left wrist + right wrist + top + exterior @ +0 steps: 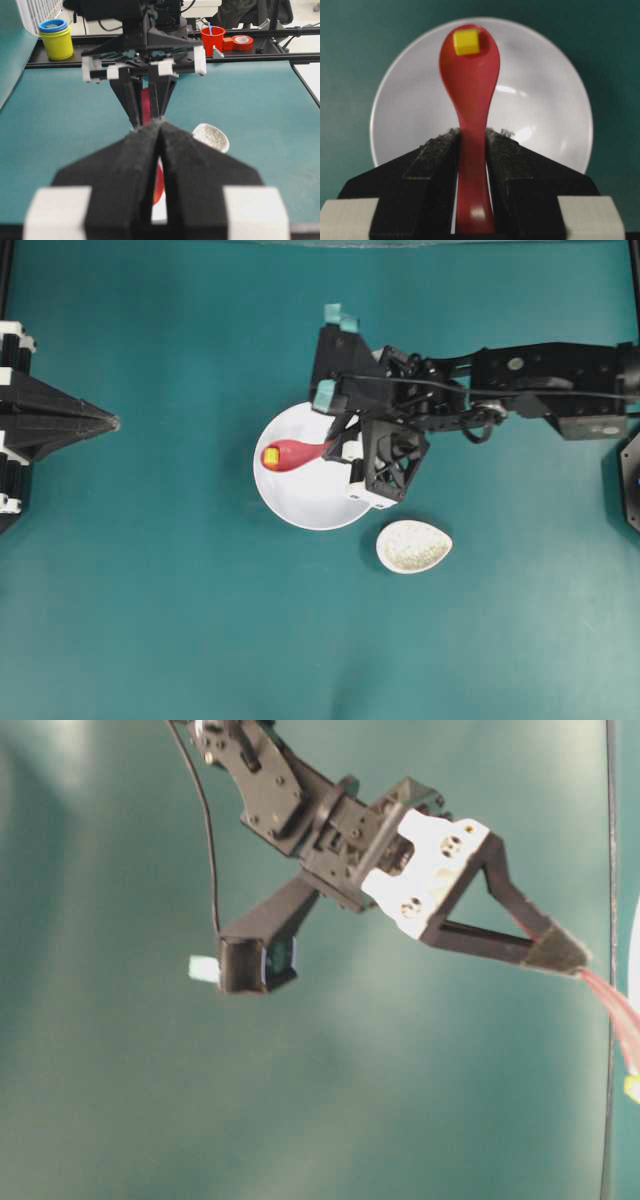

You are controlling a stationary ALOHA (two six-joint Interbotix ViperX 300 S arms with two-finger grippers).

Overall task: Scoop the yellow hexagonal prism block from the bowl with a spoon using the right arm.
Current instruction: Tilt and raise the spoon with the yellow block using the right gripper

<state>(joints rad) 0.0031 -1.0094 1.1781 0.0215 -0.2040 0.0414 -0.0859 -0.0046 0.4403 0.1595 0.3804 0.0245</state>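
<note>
The white bowl (310, 495) sits mid-table; it also shows in the right wrist view (540, 105). My right gripper (328, 447) is shut on the handle of the pink-red spoon (292, 453), and the same grip shows in the right wrist view (472, 134). The spoon (470, 85) reaches out over the bowl. The yellow hexagonal prism block (271, 455) lies in the spoon's scoop near its tip, as the right wrist view (466, 41) shows. My left gripper (112, 423) is shut and empty at the far left of the table, pointing at the bowl; its tips meet in its wrist view (161, 122).
A small speckled egg-shaped spoon rest (413, 546) lies just right of and in front of the bowl. The right arm (540, 380) stretches in from the right edge. Beyond the table stand a yellow cup (57, 40), a red cup (212, 39) and a tape roll (242, 42).
</note>
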